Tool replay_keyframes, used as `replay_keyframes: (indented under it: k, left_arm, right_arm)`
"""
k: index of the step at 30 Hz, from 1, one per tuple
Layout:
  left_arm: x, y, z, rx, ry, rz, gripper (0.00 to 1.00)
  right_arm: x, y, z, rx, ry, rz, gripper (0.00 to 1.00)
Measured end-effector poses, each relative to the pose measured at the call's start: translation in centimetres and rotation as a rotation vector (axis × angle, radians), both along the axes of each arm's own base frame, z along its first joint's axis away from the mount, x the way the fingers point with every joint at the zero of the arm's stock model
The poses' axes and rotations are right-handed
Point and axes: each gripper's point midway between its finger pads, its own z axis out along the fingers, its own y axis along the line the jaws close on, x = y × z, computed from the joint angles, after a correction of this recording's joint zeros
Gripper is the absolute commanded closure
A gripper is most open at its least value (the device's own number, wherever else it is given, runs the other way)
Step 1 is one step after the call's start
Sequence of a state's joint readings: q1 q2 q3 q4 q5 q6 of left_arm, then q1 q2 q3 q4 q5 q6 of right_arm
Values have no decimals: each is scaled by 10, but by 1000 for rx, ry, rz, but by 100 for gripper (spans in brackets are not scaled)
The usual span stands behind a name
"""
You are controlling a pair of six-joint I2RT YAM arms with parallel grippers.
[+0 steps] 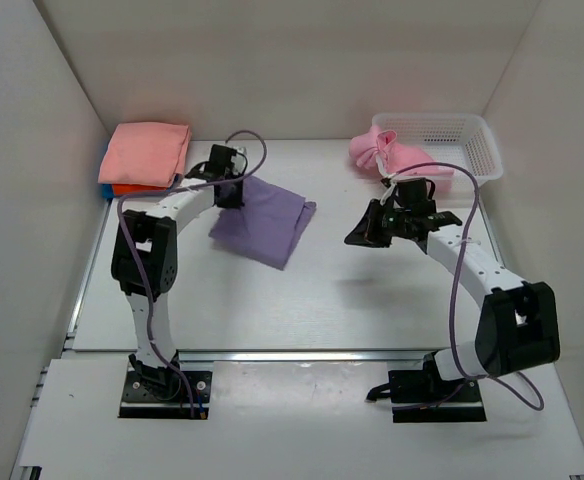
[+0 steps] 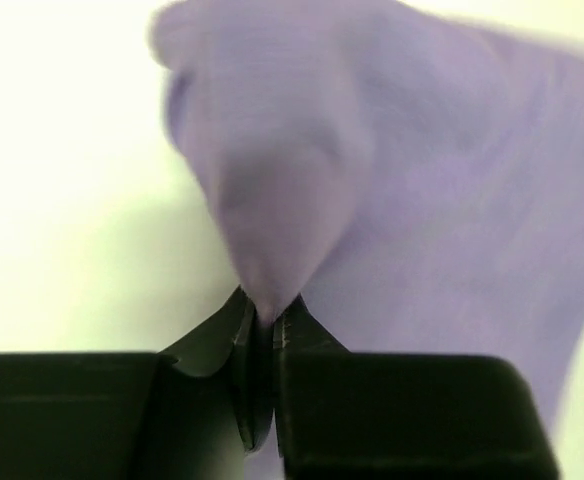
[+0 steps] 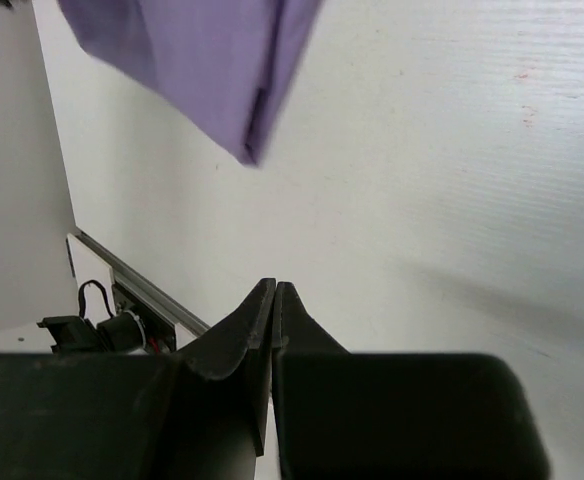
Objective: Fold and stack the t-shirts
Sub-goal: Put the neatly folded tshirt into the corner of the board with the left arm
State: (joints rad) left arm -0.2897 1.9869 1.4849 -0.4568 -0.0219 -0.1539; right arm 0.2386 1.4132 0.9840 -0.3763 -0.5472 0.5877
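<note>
Lavender t-shirt (image 1: 267,222) lies folded on the desk (image 1: 322,300), left of centre, a rough rectangle set at an angle. The left gripper (image 1: 234,188) is at its far-left corner. The left wrist view shows the jaws clamped on a tented peak of the purple cloth, so this is a real grip and not mere contact. How far that corner is off the desk cannot be told. The right gripper (image 1: 357,238) hangs above the desk to the right of the shirt, well apart from it, jaws pressed together with nothing between them. It is probably parked there to keep out of the left arm's way. In the far-left corner sits a stack: salmon-pink shirt (image 1: 147,152) on top, an orange shirt (image 1: 122,188) under it, and a sliver of blue shirt (image 1: 103,188) at the edge. The corner hold nearest that stack suggests the lavender piece goes there next. With only one corner pinched, the fold could open when it is moved. A light pink shirt (image 1: 382,152) lies bunched against the white basket (image 1: 477,125), not yet folded.
</note>
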Motion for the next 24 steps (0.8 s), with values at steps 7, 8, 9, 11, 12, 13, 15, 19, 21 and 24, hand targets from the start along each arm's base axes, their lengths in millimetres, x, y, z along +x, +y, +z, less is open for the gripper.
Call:
replay_keyframes:
  k: [7,8,9,11,12,13,15,19,21,24]
  left_arm:
    - [82,58,60,188,-223,99,100]
    - [93,67,63,209,-240,113,100]
    - [103,74,67,226,-253,125,100]
    - [125,87,72,258,-273,144,100]
    - [137,93,75,268,-288,156,100]
    - [149,100,78,278,-304,166,100]
    - [169,115,84,285,-335,189,100]
    - [184,159,105,277,-381,258,100]
    - [187,187,123,271,-417,303,100]
    - [188,231,144,250,-461,371,100]
  right_arm:
    - [7,-6,44,-2,-120,-8,100]
    - [9,-8,48,0,-133,-12,100]
    - [10,-10,52,2,-142,-18,100]
    - [14,-14,57,4,-152,-32,100]
    - [15,-16,58,5,-151,-36,100]
    - [16,-17,59,5,-148,-40,100]
    - [20,-18,60,6,-148,-43,100]
    - [25,-17,57,4,-134,-41,100]
    - [27,-17,51,2,-116,-39,100]
    - [29,-16,39,-5,-81,-35,100]
